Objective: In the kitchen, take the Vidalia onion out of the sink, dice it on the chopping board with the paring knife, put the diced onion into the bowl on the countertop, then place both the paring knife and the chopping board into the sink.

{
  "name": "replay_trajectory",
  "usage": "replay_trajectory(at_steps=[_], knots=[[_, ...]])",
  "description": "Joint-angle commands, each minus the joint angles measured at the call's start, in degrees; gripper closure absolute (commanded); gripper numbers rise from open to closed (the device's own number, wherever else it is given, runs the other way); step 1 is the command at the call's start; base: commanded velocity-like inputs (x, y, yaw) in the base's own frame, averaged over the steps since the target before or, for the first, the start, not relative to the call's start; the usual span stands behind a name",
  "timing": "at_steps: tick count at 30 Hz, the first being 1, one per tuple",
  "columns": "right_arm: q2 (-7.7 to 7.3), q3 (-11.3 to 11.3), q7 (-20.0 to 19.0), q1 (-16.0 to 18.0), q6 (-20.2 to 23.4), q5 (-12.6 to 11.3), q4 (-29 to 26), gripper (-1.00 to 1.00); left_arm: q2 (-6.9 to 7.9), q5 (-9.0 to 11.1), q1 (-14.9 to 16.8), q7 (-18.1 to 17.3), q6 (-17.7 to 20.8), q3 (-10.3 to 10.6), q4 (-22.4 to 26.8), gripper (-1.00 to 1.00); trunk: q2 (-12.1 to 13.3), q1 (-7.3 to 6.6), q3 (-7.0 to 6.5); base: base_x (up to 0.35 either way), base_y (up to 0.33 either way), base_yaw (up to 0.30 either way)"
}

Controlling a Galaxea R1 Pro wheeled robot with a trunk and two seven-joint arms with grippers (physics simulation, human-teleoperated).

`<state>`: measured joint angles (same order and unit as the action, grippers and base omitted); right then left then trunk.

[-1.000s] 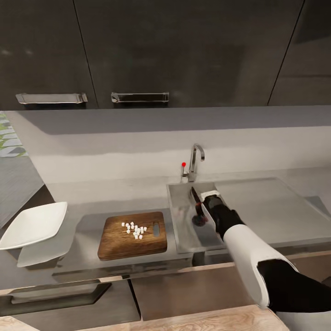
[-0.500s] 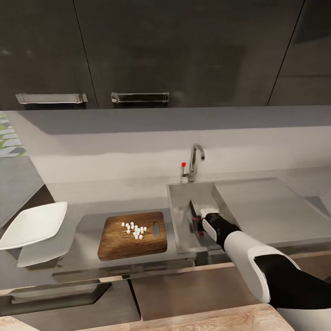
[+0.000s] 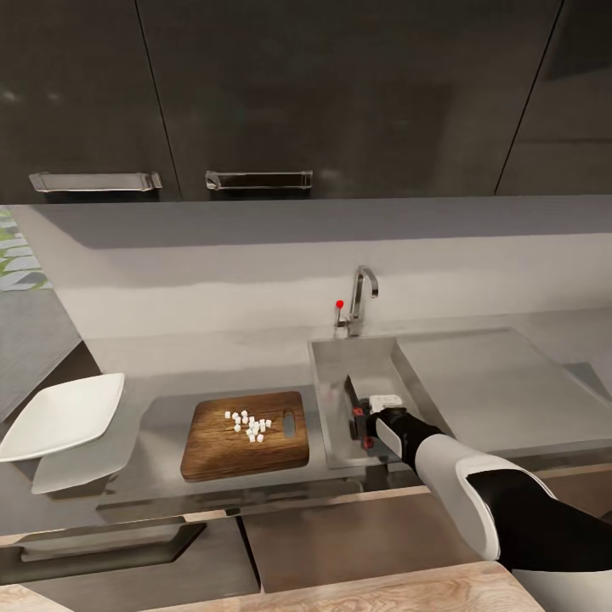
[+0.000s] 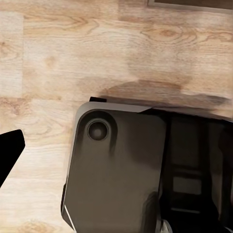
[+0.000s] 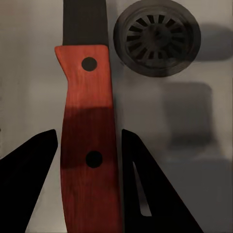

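Paring knife point(image 3: 353, 406) is held over the sink point(image 3: 327, 374) basin, its red-orange handle point(image 5: 90, 141) lying between the right gripper point(image 3: 371, 422) fingers point(image 5: 29, 179), which flank it closely; contact cannot be confirmed. The drain point(image 5: 156, 36) is seen beside the blade. Diced onion point(image 3: 248, 424) rests on the chopping board point(image 3: 245, 433), left of the sink on the tabletop point(image 3: 170, 361). The bowl point(image 3: 61, 416) sits at far left.

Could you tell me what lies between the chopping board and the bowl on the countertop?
In the head view, only bare grey countertop lies between the chopping board and the bowl.
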<state>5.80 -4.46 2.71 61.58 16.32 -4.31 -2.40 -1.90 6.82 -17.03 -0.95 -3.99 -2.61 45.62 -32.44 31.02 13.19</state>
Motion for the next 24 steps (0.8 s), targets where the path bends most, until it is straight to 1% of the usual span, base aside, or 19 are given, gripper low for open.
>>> replay_trajectory(at_steps=[1,11,12,19,24], knots=[[0.01,-0.5,0.2,0.0,0.3,-0.4,-0.1,1.0,-0.03,0.6,0.0,-0.1,0.0,-0.1,0.1,-1.0,-0.1,0.02,0.08,0.0,0.0,0.0],[0.0,-0.5,0.0,0.0,0.3,-0.4,-0.1,1.0,-0.03,0.6,0.0,-0.1,0.0,-0.1,0.2,-1.0,-0.1,0.02,0.08,0.0,0.0,0.0],[0.0,-0.5,-0.1,0.0,0.3,-0.4,-0.1,-1.0,-0.03,0.6,0.0,-0.1,0.0,-0.1,0.2,-1.0,-0.1,0.02,0.08,0.0,0.0,0.0],[0.05,-0.5,0.0,0.0,0.3,-0.2,-0.1,-1.0,0.05,0.6,0.0,-0.1,0.0,-0.1,0.2,-1.0,-0.1,0.02,0.08,0.0,0.0,0.0],[0.1,-0.6,0.4,0.0,-1.2,0.0,-0.9,-1.0,0.05,0.6,0.0,-0.1,0.0,-0.1,0.2,-1.0,-0.1,0.02,0.08,0.0,0.0,0.0]])
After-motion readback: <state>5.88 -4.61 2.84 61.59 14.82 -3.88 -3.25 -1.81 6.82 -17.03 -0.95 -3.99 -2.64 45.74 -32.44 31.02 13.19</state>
